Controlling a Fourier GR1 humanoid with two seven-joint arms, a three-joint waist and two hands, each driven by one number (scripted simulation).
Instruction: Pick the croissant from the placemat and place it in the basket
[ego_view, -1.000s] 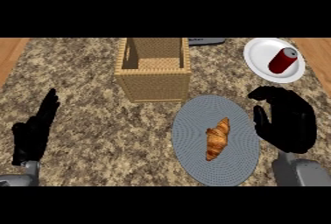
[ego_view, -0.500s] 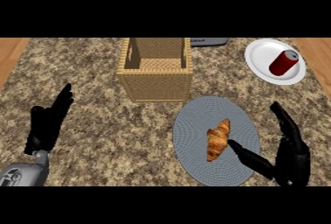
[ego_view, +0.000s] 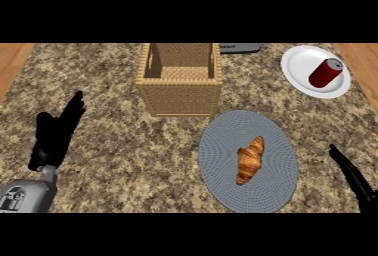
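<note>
**Right robot hand mostly cut off**

I see the croissant (ego_view: 250, 160) lying on the grey placemat (ego_view: 221, 150), just in front of the basket (ego_view: 179, 95). My right robot hand (ego_view: 353, 176) shows only thin straight fingers at the edge, clear of it. My left robot hand (ego_view: 57, 134) rests open, holding nothing, over the desk (ego_view: 111, 160).

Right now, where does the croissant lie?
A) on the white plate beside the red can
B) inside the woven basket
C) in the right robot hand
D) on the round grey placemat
D: the croissant lies on the round grey placemat, in front of the woven basket, and no robot hand touches it.
</note>
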